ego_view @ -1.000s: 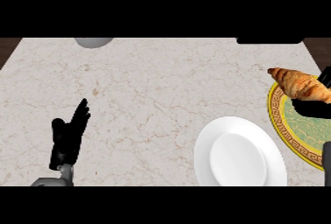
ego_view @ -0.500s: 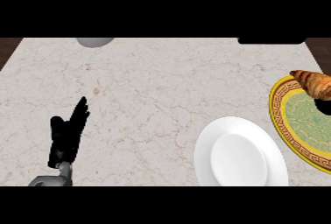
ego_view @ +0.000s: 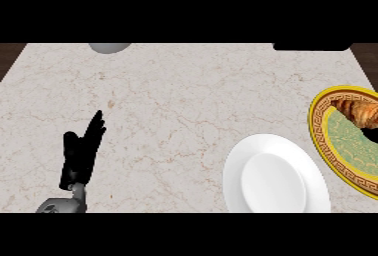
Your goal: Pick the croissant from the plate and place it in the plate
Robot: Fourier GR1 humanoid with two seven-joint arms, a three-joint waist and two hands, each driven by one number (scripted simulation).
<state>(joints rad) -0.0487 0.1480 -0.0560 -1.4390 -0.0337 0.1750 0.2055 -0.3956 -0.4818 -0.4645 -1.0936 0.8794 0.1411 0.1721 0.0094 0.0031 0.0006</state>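
Left hand point(ego_view: 80, 159) open, croissant point(ego_view: 356, 111) over gold-rimmed plate point(ego_view: 318, 120).

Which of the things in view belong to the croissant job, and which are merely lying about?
Job: croissant; yellow patterned plate beneath it; white plate.
Lying about: grey round object and dark object at the view's top; left hand, open, resting at lower left.

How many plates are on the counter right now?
2. A white plate sits at the lower right; a gold-rimmed green plate holding the croissant is at the right edge, partly cut off. Others could lie out of view.
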